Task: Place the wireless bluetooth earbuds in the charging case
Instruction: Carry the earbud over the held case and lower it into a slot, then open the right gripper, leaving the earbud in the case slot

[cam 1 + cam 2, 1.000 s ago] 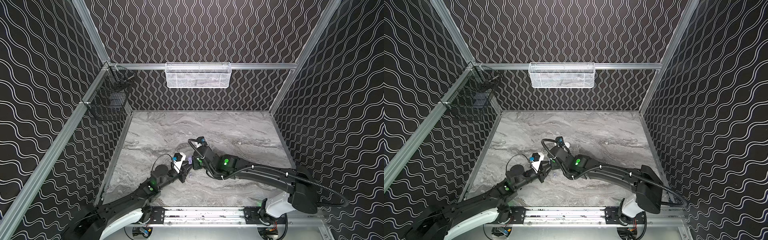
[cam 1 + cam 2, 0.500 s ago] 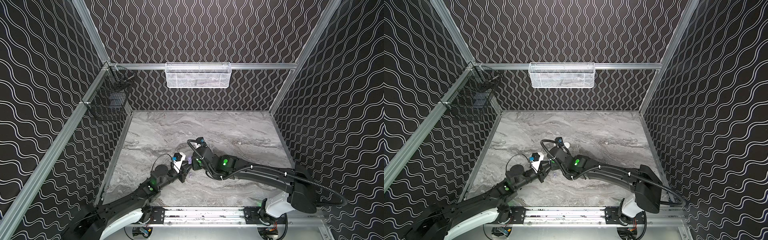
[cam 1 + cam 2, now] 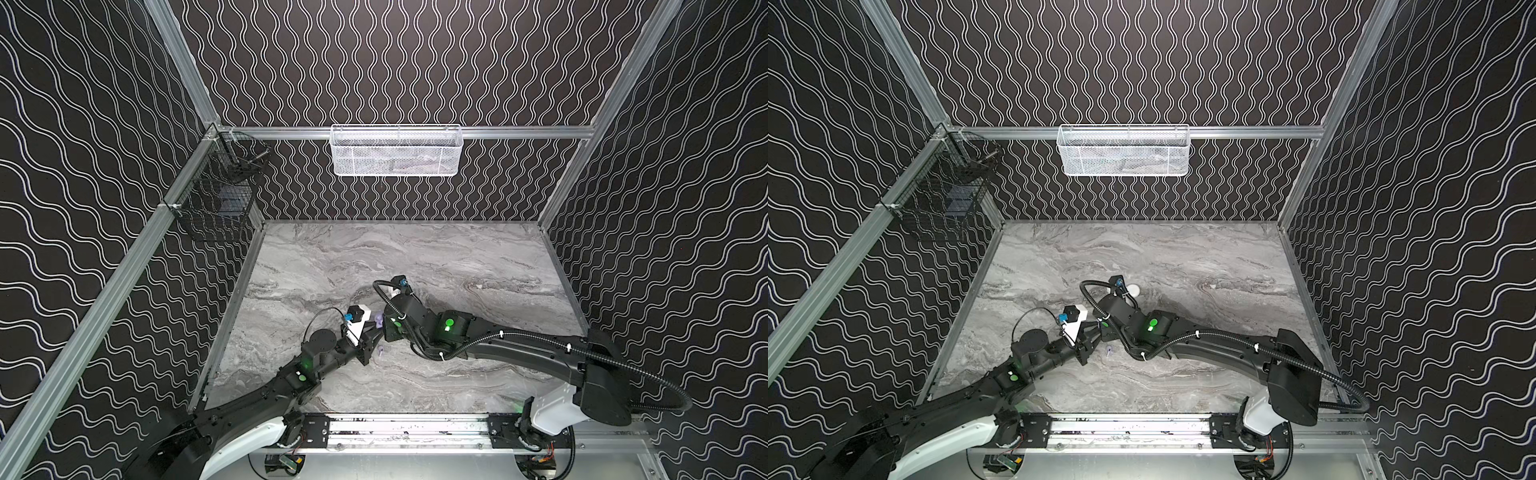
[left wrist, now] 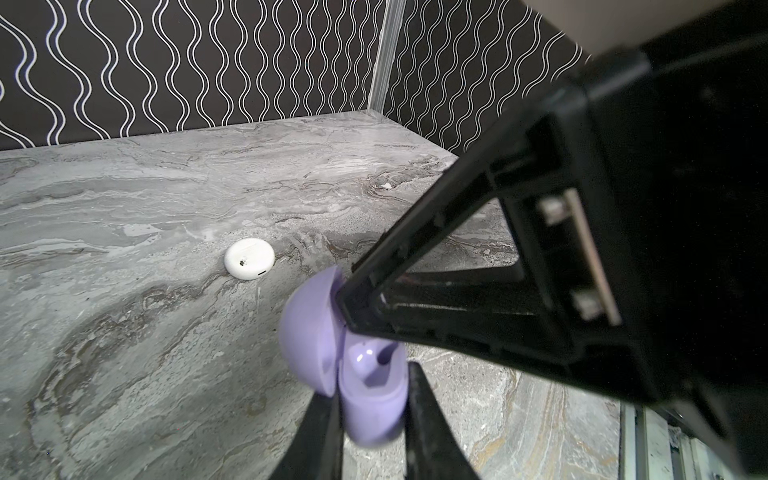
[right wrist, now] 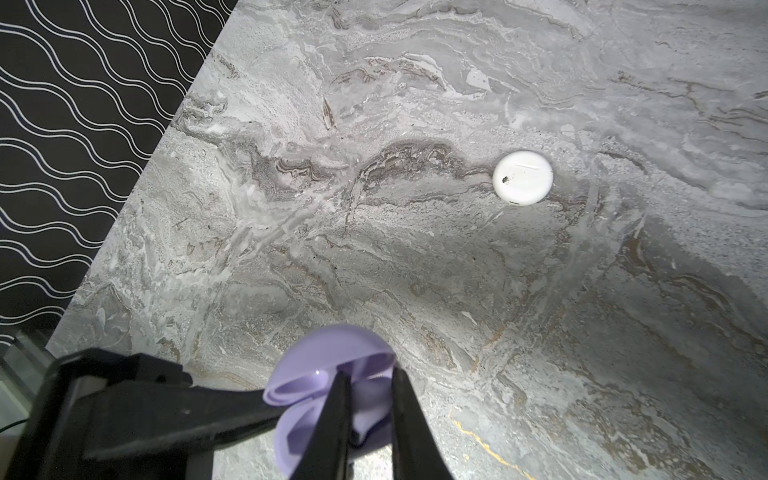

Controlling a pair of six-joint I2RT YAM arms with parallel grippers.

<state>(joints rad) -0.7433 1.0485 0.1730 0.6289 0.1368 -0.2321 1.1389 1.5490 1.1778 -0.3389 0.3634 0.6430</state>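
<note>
The lavender charging case (image 4: 374,411) hangs above the table with its lid (image 4: 309,332) swung open, and my left gripper (image 4: 374,382) is shut on its base. My right gripper (image 5: 368,376) sits right over the open case (image 5: 328,357), shut, with what looks like a lavender earbud (image 5: 368,405) between its fingers. In the left wrist view its fingertip (image 4: 347,299) touches the lid's rim. In both top views the two grippers meet at the table's middle (image 3: 376,330) (image 3: 1098,332). Another lavender earbud (image 3: 380,350) (image 3: 1108,351) lies on the table just below them.
A closed round white case (image 4: 249,259) (image 5: 523,177) (image 3: 1133,289) rests on the marble table behind the right wrist. A tiny white piece (image 4: 386,185) lies farther right. A white mesh basket (image 3: 395,149) hangs on the back wall, a black wire basket (image 3: 216,199) on the left rail.
The right gripper has edged slightly left, closer over the case. The left arm has held still with the case.
</note>
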